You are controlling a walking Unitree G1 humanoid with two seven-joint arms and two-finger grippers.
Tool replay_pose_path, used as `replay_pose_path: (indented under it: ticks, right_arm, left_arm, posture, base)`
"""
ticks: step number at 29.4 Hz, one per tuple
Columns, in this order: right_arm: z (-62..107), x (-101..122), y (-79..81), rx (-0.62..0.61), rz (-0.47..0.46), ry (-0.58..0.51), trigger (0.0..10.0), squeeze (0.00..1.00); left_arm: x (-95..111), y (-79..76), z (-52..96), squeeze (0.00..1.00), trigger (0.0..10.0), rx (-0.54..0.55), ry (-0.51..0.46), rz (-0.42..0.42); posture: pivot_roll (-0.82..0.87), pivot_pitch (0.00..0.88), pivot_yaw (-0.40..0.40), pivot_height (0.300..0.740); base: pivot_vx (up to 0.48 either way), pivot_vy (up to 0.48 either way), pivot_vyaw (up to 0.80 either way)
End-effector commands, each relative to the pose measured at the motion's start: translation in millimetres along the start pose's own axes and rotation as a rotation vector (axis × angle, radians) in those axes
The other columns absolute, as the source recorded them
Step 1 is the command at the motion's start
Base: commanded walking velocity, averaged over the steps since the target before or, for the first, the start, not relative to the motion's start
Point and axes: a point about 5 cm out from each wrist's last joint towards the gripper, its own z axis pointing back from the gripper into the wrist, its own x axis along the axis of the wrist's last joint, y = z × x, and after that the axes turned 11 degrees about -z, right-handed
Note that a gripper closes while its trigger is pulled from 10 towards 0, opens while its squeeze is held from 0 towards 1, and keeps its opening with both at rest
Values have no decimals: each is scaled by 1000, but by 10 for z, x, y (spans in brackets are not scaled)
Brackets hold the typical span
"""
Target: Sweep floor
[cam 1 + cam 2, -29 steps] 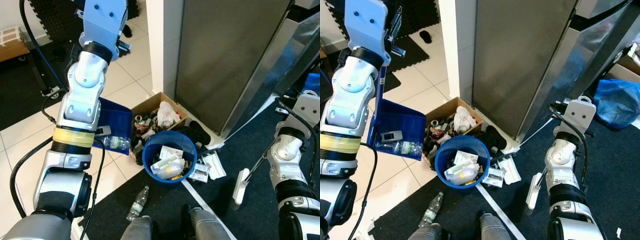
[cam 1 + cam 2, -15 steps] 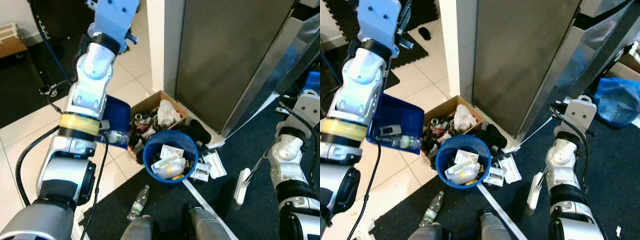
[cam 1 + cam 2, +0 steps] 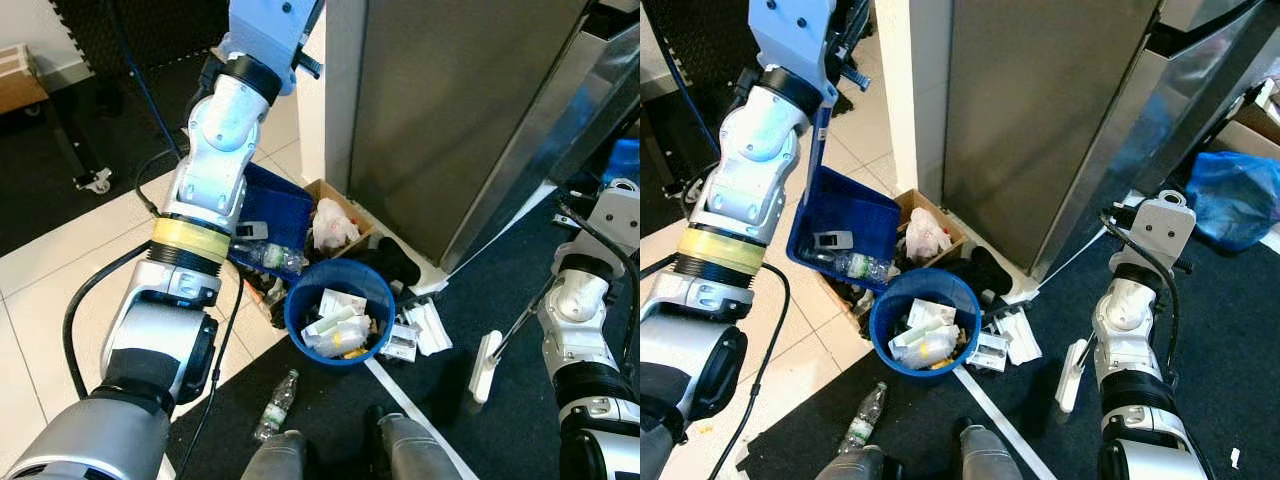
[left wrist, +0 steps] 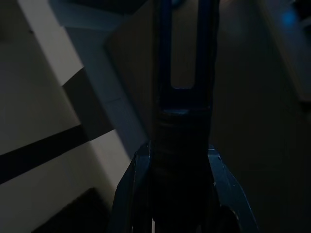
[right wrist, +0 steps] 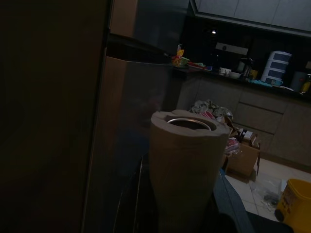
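Since a second earlier, the blue dustpan [image 3: 845, 226] had swung toward the one blue bin [image 3: 925, 322]. Left gripper [image 4: 183, 145] gripped its handle; right gripper [image 5: 182, 160] apparently clasped the broom [image 3: 1076, 366].

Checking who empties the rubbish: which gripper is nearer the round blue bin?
Left. The left gripper holds the blue dustpan tilted beside the round blue bin; the right gripper grips the broom handle, off to the bin's right.
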Motion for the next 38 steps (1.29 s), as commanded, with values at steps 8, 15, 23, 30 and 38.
replay_pose_path:
  ticks: [8, 15, 23, 30, 38]
  right_arm:
    - [10, 33, 7, 6, 5, -25, 10000, 0]
    - [18, 25, 19, 3, 1, -22, 10000, 0]
    - [30, 16, 31, 3, -2, -20, 10000, 0]
    - [47, 1, 20, -3, -3, -16, 10000, 0]
    - [52, -5, 33, -5, -7, -15, 10000, 0]
  left_arm:
    - [265, -47, -109, 0, 10000, -47, -129, 18]
    - [325, -195, -98, 0, 10000, -131, -176, 28]
    - [459, -323, -120, 0, 10000, -208, -238, 49]
    - [574, -467, -113, 0, 10000, -293, -289, 57]
    - [671, -713, -28, 0, 10000, -409, -327, 50]
  posture:
    - [10, 73, 0, 740]
    - [12, 71, 2, 740]
    - [13, 74, 6, 740]
    - [12, 74, 12, 740]
    - [14, 72, 15, 740]
  base:
    - [0, 0, 0]
    - [0, 0, 0]
    - [0, 0, 0]
    - [0, 0, 0]
    - [0, 0, 0]
